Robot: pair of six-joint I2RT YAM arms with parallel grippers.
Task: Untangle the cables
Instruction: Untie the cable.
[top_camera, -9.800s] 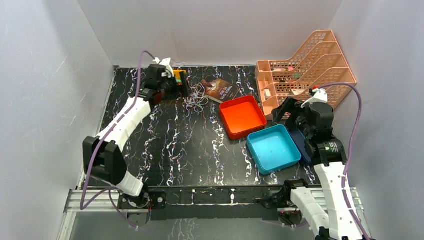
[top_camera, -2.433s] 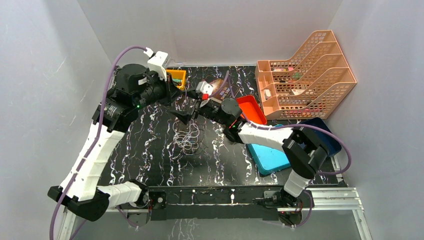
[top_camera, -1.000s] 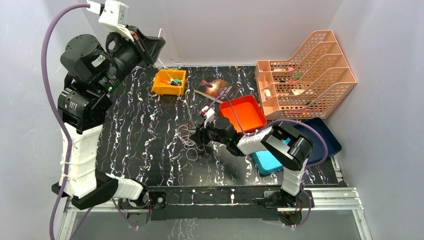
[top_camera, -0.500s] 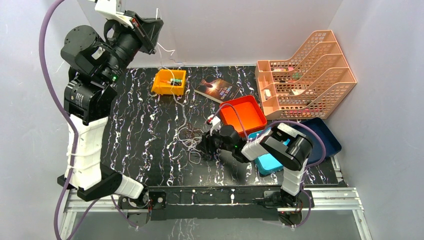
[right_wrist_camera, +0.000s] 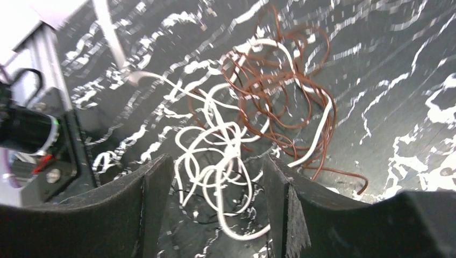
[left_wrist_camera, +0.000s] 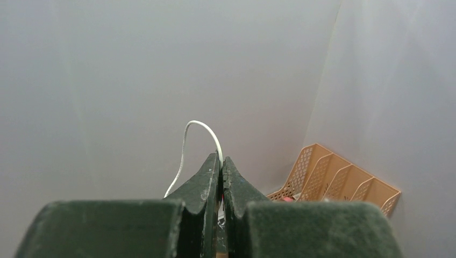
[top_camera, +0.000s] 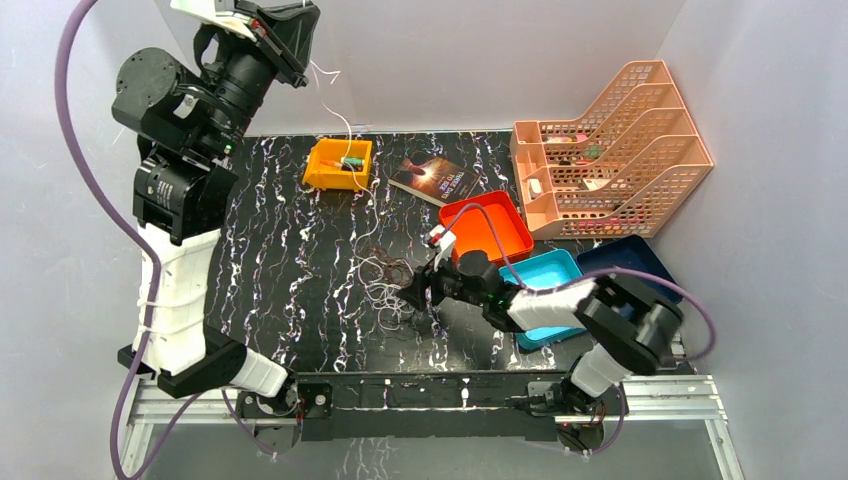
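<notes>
The black marbled bench (top_camera: 290,260) carries a red tray (top_camera: 487,232). The left arm (top_camera: 180,230) rises far to the left of that tray. Its left claw (left_wrist_camera: 221,161) is held high and clenched on a white cable (left_wrist_camera: 200,122). This cable runs down to the cables (top_camera: 385,282), a tangle of white and brown loops on the bench just left of the tray and nearer. The right claw (right_wrist_camera: 215,177) is low off the tray's near-left corner, released and spread astride the white loops.

Bright even light, right wrist view blurred
</notes>
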